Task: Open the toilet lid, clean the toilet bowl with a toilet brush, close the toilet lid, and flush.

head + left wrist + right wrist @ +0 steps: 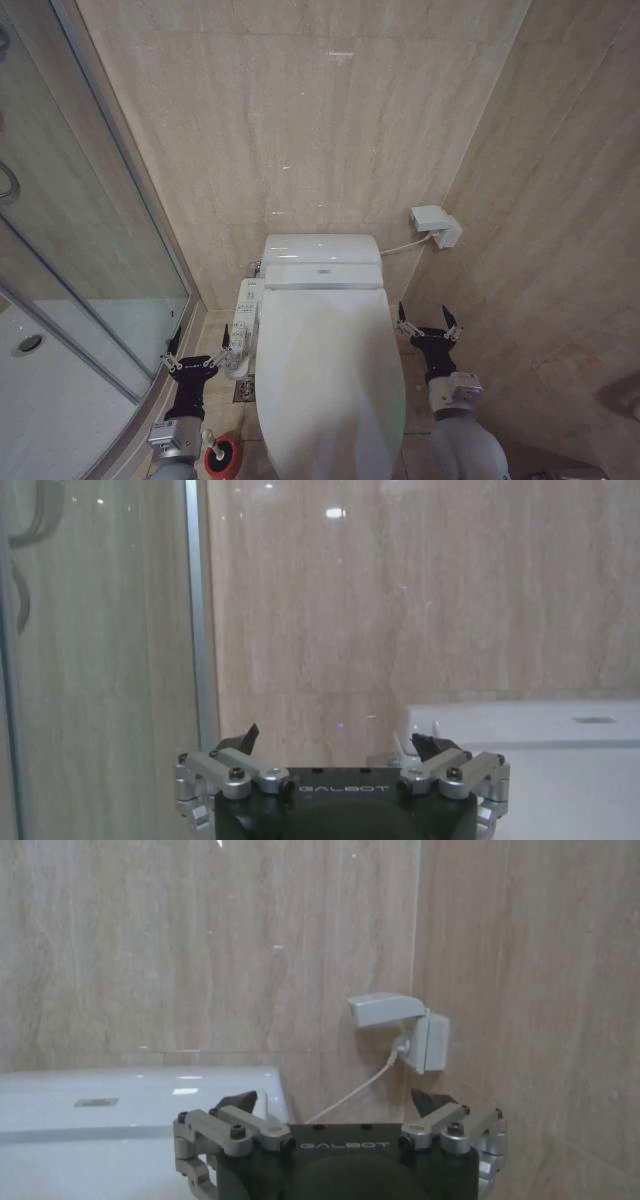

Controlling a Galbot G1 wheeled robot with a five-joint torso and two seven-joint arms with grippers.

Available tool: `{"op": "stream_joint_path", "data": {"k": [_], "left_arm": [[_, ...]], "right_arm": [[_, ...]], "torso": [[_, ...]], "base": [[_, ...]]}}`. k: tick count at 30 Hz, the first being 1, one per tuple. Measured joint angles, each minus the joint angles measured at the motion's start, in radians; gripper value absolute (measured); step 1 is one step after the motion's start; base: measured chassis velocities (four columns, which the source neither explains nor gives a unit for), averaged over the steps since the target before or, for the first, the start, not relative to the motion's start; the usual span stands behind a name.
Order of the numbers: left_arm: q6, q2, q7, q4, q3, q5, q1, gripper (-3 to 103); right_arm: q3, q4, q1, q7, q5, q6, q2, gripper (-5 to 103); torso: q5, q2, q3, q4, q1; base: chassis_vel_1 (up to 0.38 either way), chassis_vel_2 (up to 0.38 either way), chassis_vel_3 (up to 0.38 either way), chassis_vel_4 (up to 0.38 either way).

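Observation:
The toilet lid (325,375) is down, a glossy white oval covering the toilet bowl, whose inside is hidden. A white button panel (244,318) runs along the toilet's left side. The toilet brush (222,455) stands in its red holder on the floor at the lower left, just right of my left arm. My left gripper (191,352) is open beside the button panel, holding nothing; the left wrist view shows it (340,742) facing the wall. My right gripper (428,322) is open to the right of the lid, also empty, seen again as right gripper (335,1101).
A curved glass shower enclosure (90,260) with a white tray (40,400) takes up the left side. A white wall socket with a plug and cable (436,226) sits right of the cistern (322,250). Tiled walls close in behind and on the right.

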Motion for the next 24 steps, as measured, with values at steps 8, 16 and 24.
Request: {"op": "stream_joint_path", "data": {"k": [8,16,24], "left_arm": [[-0.002,0.003,0.006,0.000,-0.001,0.001,0.000,100],[-0.003,0.002,0.010,0.003,0.004,0.002,-0.004,100],[-0.003,0.002,0.012,0.007,0.009,0.006,-0.007,100]], "right_arm": [[0.000,0.000,0.000,0.000,0.000,0.000,0.000,100],[0.000,0.000,0.001,0.000,0.000,0.000,0.000,100],[0.000,0.000,0.000,0.000,0.000,0.000,0.000,100]], "torso": [[0.0000,0.000,0.000,0.0001,0.000],[0.0000,0.000,0.001,0.0003,0.001],[0.0001,0.000,0.000,0.0001,0.000]], "base": [[-0.046,0.034,0.051,-0.046],[-0.096,0.104,0.080,-0.084],[0.000,0.000,0.000,0.000]]}}
